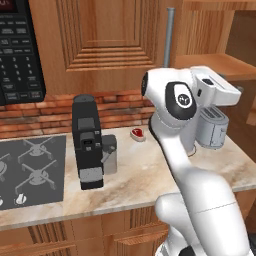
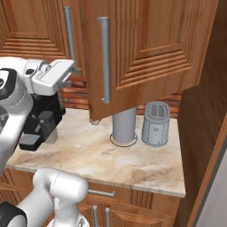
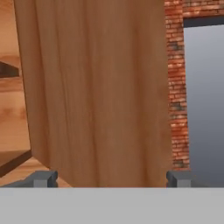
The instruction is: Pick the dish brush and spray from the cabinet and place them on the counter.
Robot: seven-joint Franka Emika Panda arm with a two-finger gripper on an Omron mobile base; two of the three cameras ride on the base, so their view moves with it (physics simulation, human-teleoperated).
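- The two dark fingertips [image 3: 43, 178] sit far apart at the bottom of the hand view, one near each side, so the gripper [image 3: 111, 179] is spread wide with nothing between the tips.
- Nothing is pinched and nothing touches either tip.
- Straight ahead of the hand is the plain inner face of an open cabinet door [image 3: 100, 87], close and upright, with the tips framing its lower part.
- Left of that door the hand view catches a slice of the cabinet [image 3: 13, 109] interior: wooden shelves, and a dark shape at the far left edge too cropped to name.
- Right of the door, red brick wall [image 3: 175, 87], then a tall grey surface [image 3: 203, 100].
- From the right base view, the white hand is raised beside the door's grey bar handle [image 2: 104, 60], near it; the door swings out over the counter [image 2: 111, 155].
- Under that door stands a grey paper towel roll [image 2: 124, 126] on the counter, and just beside it a grey toaster [image 2: 155, 124].
- From the left base view, a black coffee machine [image 1: 87, 142] stands on the counter beside the stove [image 1: 30, 170], with a small red item [image 1: 137, 134] near the brick wall.
- Dish brush and spray: I can't make out either one in these views, so their place can't be told.
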